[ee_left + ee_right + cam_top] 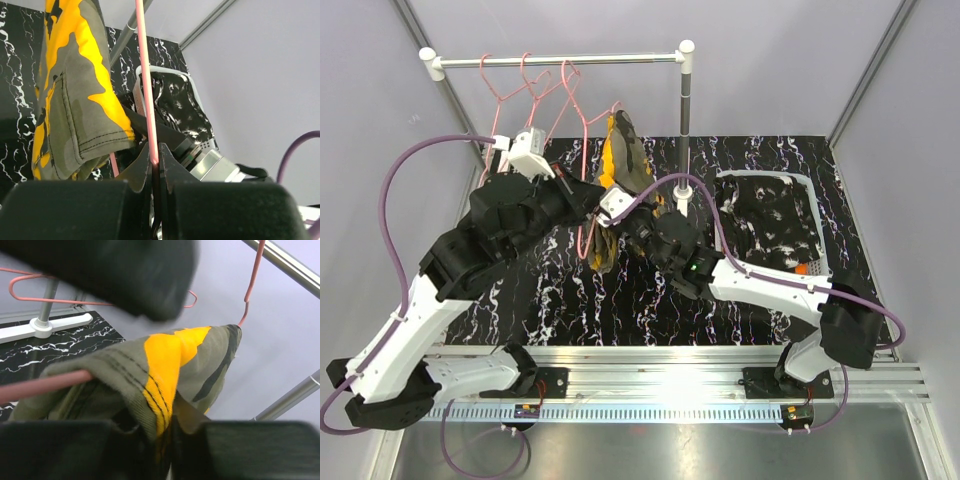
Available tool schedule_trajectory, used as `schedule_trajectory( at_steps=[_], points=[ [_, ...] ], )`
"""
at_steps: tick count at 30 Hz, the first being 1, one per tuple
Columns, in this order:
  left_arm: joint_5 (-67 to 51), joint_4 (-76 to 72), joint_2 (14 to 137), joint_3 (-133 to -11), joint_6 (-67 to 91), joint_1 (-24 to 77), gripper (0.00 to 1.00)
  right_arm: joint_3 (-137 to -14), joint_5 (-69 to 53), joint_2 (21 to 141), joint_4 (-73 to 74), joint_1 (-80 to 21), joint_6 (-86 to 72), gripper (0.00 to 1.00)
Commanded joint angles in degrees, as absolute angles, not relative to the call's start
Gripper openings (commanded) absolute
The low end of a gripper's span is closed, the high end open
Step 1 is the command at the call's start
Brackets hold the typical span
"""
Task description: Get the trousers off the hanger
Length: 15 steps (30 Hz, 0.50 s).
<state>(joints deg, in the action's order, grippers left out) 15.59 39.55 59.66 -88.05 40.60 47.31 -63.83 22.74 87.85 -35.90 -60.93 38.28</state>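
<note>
— Start at the left. What does that arm have?

— The left gripper has its fingers pressed together on a thin pink wire hanger. The wire runs straight up out of the pinch. Farther left, bare pink hangers hang on the chrome rail.

— And the trousers?

— The olive camouflage trousers with orange and black patches are draped over the held hanger. They sit under the right part of the rail, above the black marbled table top. Their long axis is close to vertical, with the fold at the top and the loose ends pointing down at the table. From above they read as a strip running from the rail toward the arms.

— The right arm?

— The right gripper meets them from the other side. Its two fingers are closed with a fold of the camouflage cloth nipped between them, below the hanger's bar.

— Anything hard to make out?

— The right fingers are dark blurs in their own camera. From above, the two wrists overlap and hide the middle of the trousers. The lower ends are cut off in the right wrist view.

— Far right?

— A white basket on the table holds a black garment with white specks. A scrap of bright orange shows at its near edge, too small to identify.
</note>
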Motion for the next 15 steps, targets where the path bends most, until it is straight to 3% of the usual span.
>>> schedule_trajectory(
  at_steps=[1, 8, 15],
  points=[
    [14.7, 31.9, 58.8, -91.0, 36.8, 47.6, 0.00, -69.1, 19.2, 84.4, -35.1, -59.6, 38.9, 0.16],
    [18.3, 31.8, 56.0, -82.5, 37.1, 47.7, 0.00, -72.4, 25.1, 83.9, -37.6, -57.1, 38.0, 0.00],
    [19.6, 29.5, 53.7, -71.7, 40.0, 47.8, 0.00, -76.4, 27.3, 82.4, -37.5, -55.3, 37.2, 0.00]
  ],
)
